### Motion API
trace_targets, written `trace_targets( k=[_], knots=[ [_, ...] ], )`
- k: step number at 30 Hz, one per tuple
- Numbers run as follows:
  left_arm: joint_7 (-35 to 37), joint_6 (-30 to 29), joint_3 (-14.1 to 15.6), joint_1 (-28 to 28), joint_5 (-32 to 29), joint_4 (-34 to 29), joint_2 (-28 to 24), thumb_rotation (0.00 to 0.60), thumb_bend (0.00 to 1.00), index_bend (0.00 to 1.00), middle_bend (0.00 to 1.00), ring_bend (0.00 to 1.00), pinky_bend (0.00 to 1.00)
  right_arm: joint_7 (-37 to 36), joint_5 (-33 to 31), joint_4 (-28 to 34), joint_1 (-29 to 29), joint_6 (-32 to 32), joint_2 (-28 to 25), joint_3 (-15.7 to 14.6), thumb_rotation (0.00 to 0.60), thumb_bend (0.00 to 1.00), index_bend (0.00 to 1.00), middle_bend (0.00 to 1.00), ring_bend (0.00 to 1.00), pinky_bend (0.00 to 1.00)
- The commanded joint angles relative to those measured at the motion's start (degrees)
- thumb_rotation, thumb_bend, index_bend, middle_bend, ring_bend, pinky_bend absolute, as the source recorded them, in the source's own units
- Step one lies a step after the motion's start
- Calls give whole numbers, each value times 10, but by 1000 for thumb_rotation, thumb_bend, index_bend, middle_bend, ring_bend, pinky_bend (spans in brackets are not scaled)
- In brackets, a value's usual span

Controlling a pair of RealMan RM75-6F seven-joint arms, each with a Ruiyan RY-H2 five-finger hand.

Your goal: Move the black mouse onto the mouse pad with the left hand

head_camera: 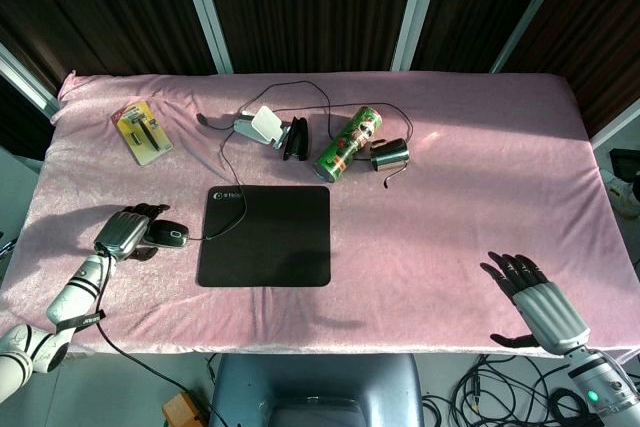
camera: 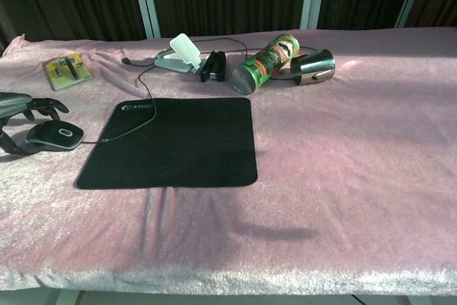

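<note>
- The black mouse (head_camera: 170, 236) lies on the pink cloth (head_camera: 440, 207) just left of the mouse pad (head_camera: 265, 235), off it, its cable trailing over the pad's top corner
- The left hand (head_camera: 125, 232) arches over the mouse's rear, fingers curled down around it; whether they actually grip it seems unclear from either view
- The right hand (head_camera: 535, 299) hovers at the table's near right edge, fingers spread, holding nothing
- A green can (head_camera: 347, 143) lies on its side beside a metal cup (head_camera: 390, 156) behind the pad
</note>
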State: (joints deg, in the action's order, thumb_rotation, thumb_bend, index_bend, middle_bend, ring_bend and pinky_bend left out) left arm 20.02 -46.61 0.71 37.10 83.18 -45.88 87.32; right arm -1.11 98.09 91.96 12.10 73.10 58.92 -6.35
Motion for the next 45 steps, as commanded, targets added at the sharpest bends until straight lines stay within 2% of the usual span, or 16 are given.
trace_targets(
  k=[1, 5, 10, 12, 16, 22, 25, 30, 35, 39, 45],
  knots=[
    [-5, 1, -3, -2, -3, 26, 19, 600, 291, 220, 306, 241, 316, 0, 0, 0, 0, 0, 0, 0, 600, 95, 0, 47, 40, 192],
    [-2, -1, -6, -4, -4, 48, 34, 600, 292, 268, 390, 314, 399, -1, 0, 0, 0, 1, -1, -1, 600, 99, 0, 48, 40, 192],
    [-14, -37, -9, -10, 3, 66, 50, 600, 310, 431, 593, 481, 604, -2, 0, 0, 0, 2, -1, -1, 600, 94, 0, 47, 40, 192],
    [-18, -59, -10, -13, 11, 65, 53, 600, 314, 486, 652, 531, 655, -2, 0, 0, 0, 1, -1, -1, 600, 95, 0, 47, 40, 192],
    [-29, -90, -10, -15, 23, 42, 51, 600, 318, 546, 708, 576, 698, -2, 1, 0, 1, 0, -1, -2, 600, 97, 0, 48, 40, 192],
    [-51, -122, -18, -12, 32, -37, 34, 600, 321, 588, 749, 608, 724, -7, 4, -1, 1, 3, -3, -3, 600, 98, 0, 47, 41, 192],
    [-66, -130, -27, -5, 33, -97, 26, 600, 322, 594, 753, 610, 727, -11, 5, -2, 1, 6, -5, -4, 600, 96, 0, 48, 41, 192],
    [-139, -132, -47, 14, 28, -184, 30, 600, 321, 594, 754, 611, 727, -17, 10, -5, 2, 6, -7, -5, 600, 98, 0, 47, 41, 192],
    [-241, -112, -72, 32, -7, -246, 57, 600, 322, 594, 753, 611, 727, -25, 16, -6, 6, 3, -12, -10, 600, 98, 0, 48, 41, 192],
    [-308, -102, -86, 42, -41, -243, 100, 600, 322, 594, 753, 610, 726, -31, 17, -8, 6, 4, -15, -11, 600, 95, 0, 48, 41, 192],
    [-388, -95, -94, 50, -83, -162, 175, 600, 323, 592, 752, 611, 726, -42, 23, -9, 8, 3, -19, -15, 600, 94, 2, 48, 41, 192]
  ],
)
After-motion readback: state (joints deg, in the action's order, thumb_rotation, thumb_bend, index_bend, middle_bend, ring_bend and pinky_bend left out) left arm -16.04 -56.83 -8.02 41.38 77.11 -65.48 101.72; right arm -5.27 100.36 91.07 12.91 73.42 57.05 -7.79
